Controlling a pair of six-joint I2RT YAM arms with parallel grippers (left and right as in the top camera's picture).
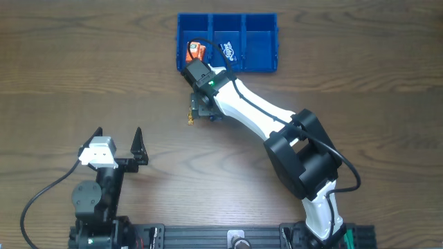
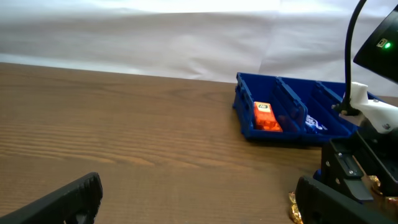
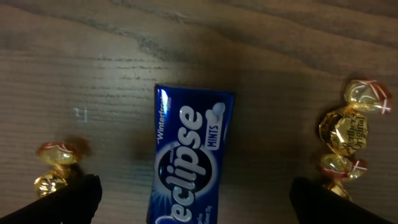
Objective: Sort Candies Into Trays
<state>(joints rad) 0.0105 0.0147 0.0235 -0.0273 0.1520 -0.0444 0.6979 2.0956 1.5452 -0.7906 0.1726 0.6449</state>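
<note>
Right now my left gripper (image 1: 118, 133) sits low on the left side of the brown wooden bench (image 1: 62, 83), close to its own base. Its two black fingers (image 2: 68, 200) are spread wide apart and nothing is between them. It is well apart from all the candies. Next, moving to the right, I see a small gold candy (image 3: 53, 167) lying on the wood. Just beside it is a blue mint box (image 3: 189, 149), lying flat with its long side pointing up the bench. My right gripper (image 3: 194, 193) hangs over this box. Its fingers (image 3: 65, 200) are spread wide too, one on each side of the box, and they are not touching it. I cannot tell how high above the box they are. On the other side of the box is a little bunch of gold candies (image 3: 347, 132), pressed close together. My white and black right arm (image 1: 256, 114) reaches up and across from the right side of the bench to get there. A bit farther up the bench is the blue tray (image 1: 256, 69) with three parts in a row. An orange candy (image 1: 196, 50) lies in its left part. A blue mint pack (image 1: 228, 52) lies in the middle part. From above, my right arm's wrist covers the tray's near left corner.
</note>
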